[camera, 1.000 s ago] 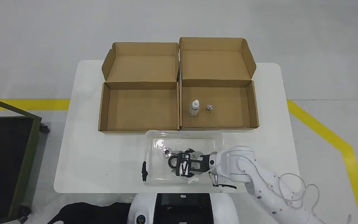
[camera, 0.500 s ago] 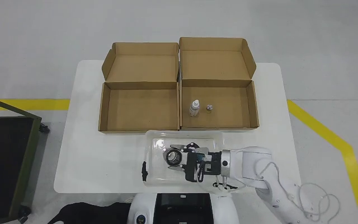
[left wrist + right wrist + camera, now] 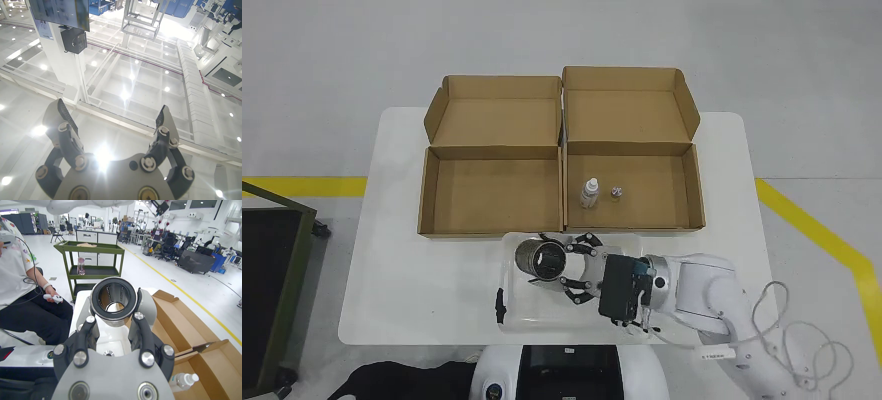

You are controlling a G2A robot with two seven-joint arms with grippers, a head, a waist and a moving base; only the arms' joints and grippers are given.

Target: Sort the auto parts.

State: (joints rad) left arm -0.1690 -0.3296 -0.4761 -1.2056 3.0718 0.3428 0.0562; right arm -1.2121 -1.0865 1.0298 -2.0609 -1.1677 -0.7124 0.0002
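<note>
Between the fingers of my right pincer (image 3: 115,313) sits a metal bearing sleeve (image 3: 538,258), clamped across its outer wall with its open bore facing back toward my wrist; the fingers are closed only as far as the sleeve's width allows. The sleeve hangs over the end of the clear tray (image 3: 527,308) on my left and appears lifted off its floor, where a small metal part (image 3: 108,353) lies beneath. My right forearm lies along the near edge of the bench (image 3: 392,280), coming in from my right, with the wrist held roughly level and the pincer pointing toward my left. I judge the step in hand to be the carry: the pick is made and the drop is not yet done. The next move calls for swinging the sleeve forward, high enough to clear the tray wall and a box's near wall, then opening over the box floor. Beyond the tray, the left box (image 3: 492,190) has a bare floor, while the right box (image 3: 662,190) holds a white bottle (image 3: 589,192) and a small fitting (image 3: 617,191); which box suits the sleeve I cannot tell. My left pincer (image 3: 112,104) is spread wide, holds nothing and points up at the ceiling.
</note>
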